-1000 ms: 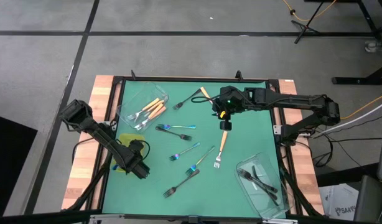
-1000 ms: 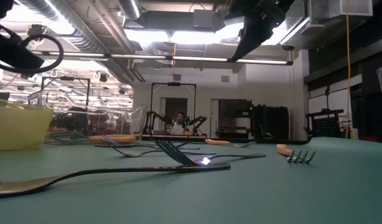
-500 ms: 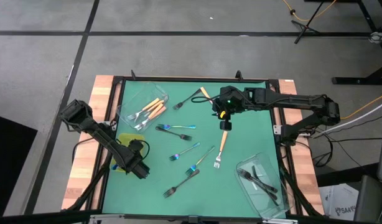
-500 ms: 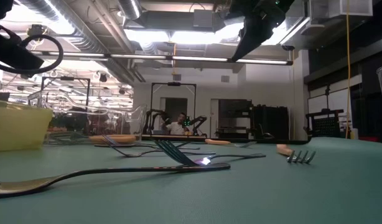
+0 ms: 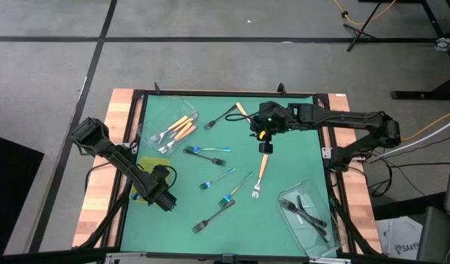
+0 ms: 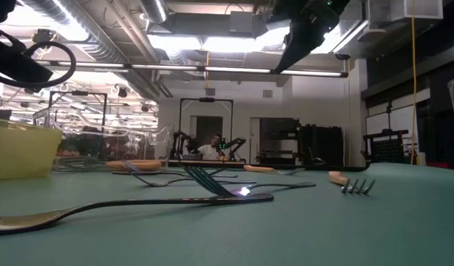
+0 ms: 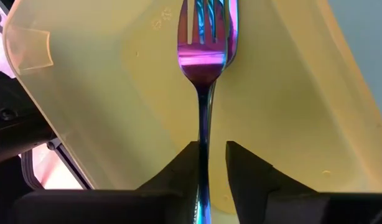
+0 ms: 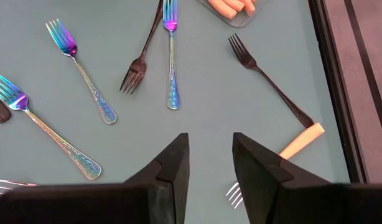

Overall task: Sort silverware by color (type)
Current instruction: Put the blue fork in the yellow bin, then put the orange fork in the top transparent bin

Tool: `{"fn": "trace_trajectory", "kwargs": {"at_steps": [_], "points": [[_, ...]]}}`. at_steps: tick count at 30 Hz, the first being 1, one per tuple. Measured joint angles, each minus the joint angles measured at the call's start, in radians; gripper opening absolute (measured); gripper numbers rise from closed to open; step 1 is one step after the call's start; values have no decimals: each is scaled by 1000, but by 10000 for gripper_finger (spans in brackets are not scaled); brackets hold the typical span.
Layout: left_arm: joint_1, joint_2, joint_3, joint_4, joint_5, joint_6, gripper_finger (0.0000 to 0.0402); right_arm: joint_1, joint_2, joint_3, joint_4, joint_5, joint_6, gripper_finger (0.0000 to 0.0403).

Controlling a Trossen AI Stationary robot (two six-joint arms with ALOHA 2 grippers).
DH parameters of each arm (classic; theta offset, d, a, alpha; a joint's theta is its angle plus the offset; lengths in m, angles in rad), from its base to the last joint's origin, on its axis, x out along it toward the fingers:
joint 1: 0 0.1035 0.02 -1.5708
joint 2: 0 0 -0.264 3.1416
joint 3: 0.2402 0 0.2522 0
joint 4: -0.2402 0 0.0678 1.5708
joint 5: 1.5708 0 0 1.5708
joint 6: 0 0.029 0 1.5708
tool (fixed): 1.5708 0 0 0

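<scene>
One iridescent blue-purple fork (image 7: 202, 68) between the left gripper (image 7: 211, 163)'s narrowly parted fingers, its head over the yellow-green plastic tray (image 7: 116, 93). Right gripper (image 8: 209, 158): part open, empty, above scattered forks.

Bench (image 5: 303, 136) has a green mat on top, w/ wood strips along left and right edges and a dark frame around. Far-left corner of the mat: a clear tub (image 5: 166, 117). Near-right corner: a second clear tub (image 5: 313, 213), lying at an angle. At the left edge, approx. halfway, a yellow-green tray (image 7: 290, 99); in the low view it stands at far left (image 6: 20, 151). Floor (image 5: 210, 66) is grey w/ dark lines. Behind the bench, far off in the room, a person (image 6: 212, 148) sits under bright ceiling lights.
</scene>
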Motion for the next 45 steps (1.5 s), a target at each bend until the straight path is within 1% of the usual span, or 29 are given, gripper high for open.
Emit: {"fn": "trace_trajectory", "kwargs": {"at_steps": [4, 11, 22, 33, 38, 40, 45], "points": [[0, 2, 0, 4, -1, 0, 89, 0, 0, 0, 0, 0, 0, 113], [0, 2, 8, -2, 1, -1, 88, 0, 0, 0, 0, 0, 0, 113], [0, 2, 107, -21, -2, 6, 88, 0, 0, 0, 0, 0, 0, 113], [0, 1, 187, -148, -3, 6, 88, 0, 0, 0, 0, 0, 0, 113], [0, 1, 223, -156, -31, 6, 88, 0, 0, 0, 0, 0, 0, 113], [0, 1, 234, -156, -47, 6, 88, 0, 0, 0, 0, -21, -1, 113], [1, 1, 268, -156, -115, 6, 88, 1, 0, 0, 0, -158, -25, 113]]}}
